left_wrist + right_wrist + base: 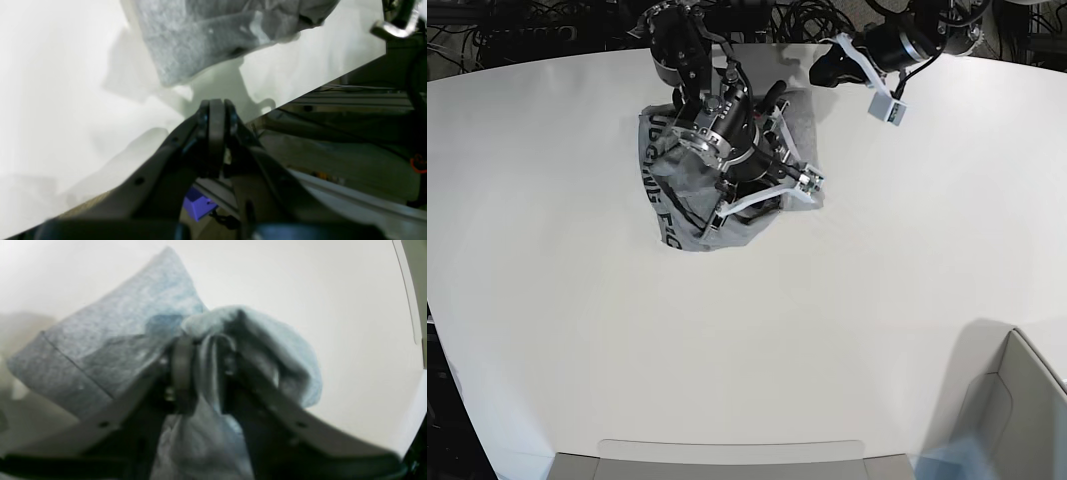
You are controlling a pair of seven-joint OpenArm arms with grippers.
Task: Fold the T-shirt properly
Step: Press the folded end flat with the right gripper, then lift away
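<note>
Right tool [203,353] pinching bunched T-shirt [110,350], left tool [217,115] closed at table [317,63] edge

A robotics lab: white table [577,300], cable bundles [527,25], aluminium framing [350,100].

Bright, overexposed; blurred wrist views

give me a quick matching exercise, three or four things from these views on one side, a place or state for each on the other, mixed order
Things:
1. T-shirt
2. left gripper
3. right gripper
4. table

Places or states:
a. shut with nothing in it, near the table's edge
b. white, mostly bare
c. crumpled in a heap, lettering showing
d. grey cloth between its fingers

Pairs: 1-c, 2-a, 3-d, 4-b
</note>
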